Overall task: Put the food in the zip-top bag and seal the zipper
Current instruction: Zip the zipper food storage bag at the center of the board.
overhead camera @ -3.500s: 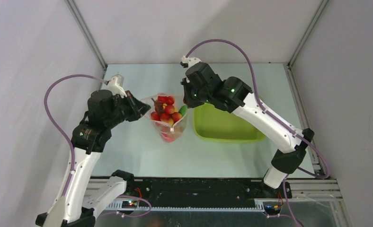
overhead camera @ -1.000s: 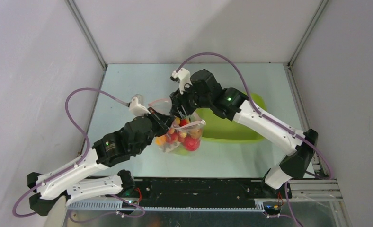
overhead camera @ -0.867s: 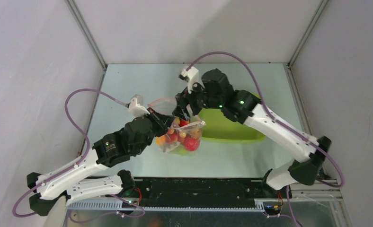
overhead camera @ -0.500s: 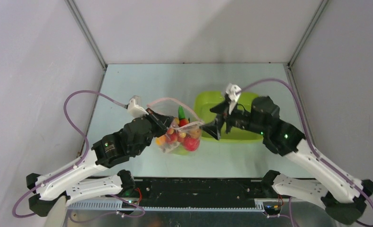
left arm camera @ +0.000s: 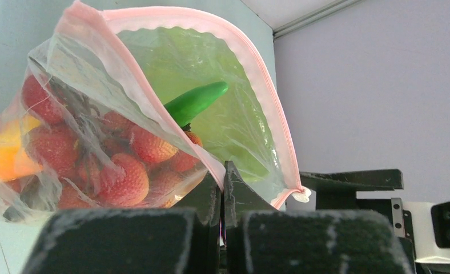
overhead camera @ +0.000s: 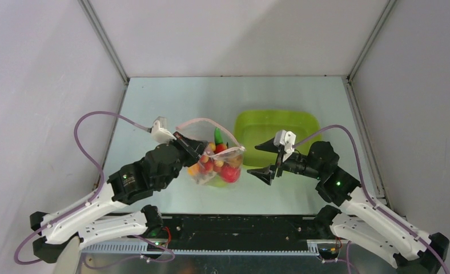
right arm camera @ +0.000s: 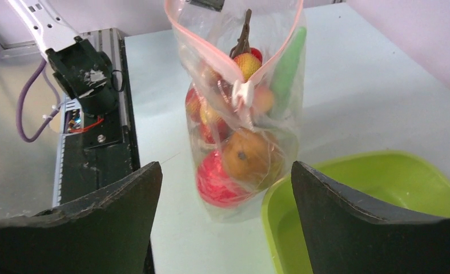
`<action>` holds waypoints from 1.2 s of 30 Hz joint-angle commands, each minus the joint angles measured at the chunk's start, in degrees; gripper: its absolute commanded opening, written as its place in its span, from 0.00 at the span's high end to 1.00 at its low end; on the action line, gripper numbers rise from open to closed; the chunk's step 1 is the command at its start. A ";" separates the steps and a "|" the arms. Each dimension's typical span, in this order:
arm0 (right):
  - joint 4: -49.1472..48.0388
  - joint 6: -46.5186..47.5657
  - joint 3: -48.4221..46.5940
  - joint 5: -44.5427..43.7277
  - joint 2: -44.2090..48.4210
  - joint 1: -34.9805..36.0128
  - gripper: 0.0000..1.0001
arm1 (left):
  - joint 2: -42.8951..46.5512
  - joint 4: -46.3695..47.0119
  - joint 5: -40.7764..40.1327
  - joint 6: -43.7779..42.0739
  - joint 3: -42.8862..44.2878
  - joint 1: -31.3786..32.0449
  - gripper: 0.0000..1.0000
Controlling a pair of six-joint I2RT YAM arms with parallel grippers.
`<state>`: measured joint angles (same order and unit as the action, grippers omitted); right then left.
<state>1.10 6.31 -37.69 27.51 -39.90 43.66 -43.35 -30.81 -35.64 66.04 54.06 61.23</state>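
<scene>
At the middle of the tabletop (overhead camera: 154,97), the zip-top bag (overhead camera: 218,171) stands upright just beside the left wall of the lime-green tub (overhead camera: 280,123), with its mouth gaping open. The food (left arm camera: 125,177) fills it: strawberries, orange-yellow pieces, a red tomato (right arm camera: 217,182) low down and a long green pod (left arm camera: 197,101) poking up toward the mouth.

The left fingers (left arm camera: 154,240) are pressed together, clamped on the near lip of the mouth, right on the zipper (left arm camera: 257,74). From that pinch the pink strip runs up and round in an open loop.

The right fingers (right arm camera: 97,222) are spread wide and hold nothing. They point at the bag from the tub side, near the end of the mouth that carries a small white tab (right arm camera: 244,92). They stand apart from the bag and touch neither the plastic nor the tub.
</scene>
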 commanded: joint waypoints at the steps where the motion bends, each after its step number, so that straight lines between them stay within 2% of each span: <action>1: -14.96 1.97 1.43 5.25 -3.39 -1.98 0.14 | 0.77 3.08 -0.45 1.32 -0.21 0.36 1.00; 14: -24.37 3.65 1.48 14.86 -12.94 -4.56 0.17 | 0.55 3.16 -0.07 1.26 -0.11 0.47 1.00; 21: -25.74 2.47 1.48 14.28 -15.43 -4.37 0.22 | 0.59 3.27 -0.61 1.26 -0.19 0.42 1.00; 27: -28.28 -0.06 1.53 14.27 -17.07 -4.12 0.37 | 0.70 3.33 -0.73 1.65 -0.47 0.47 1.00; 30: -29.62 -0.70 1.55 14.24 -17.42 -3.86 0.41 | 1.04 3.12 -0.83 1.93 -0.70 0.47 1.00; 32: -30.41 -1.20 1.49 14.31 -17.49 -3.68 0.47 | 1.34 3.18 -0.90 2.10 -0.98 0.47 1.00; 36: -30.37 -1.49 1.53 14.21 -17.14 -3.56 0.64 | 1.95 3.14 -1.08 2.29 -1.39 0.49 1.00</action>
<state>-25.61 5.82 -36.29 41.10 -57.52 39.68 -42.65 -30.09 -34.37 67.09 52.93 61.28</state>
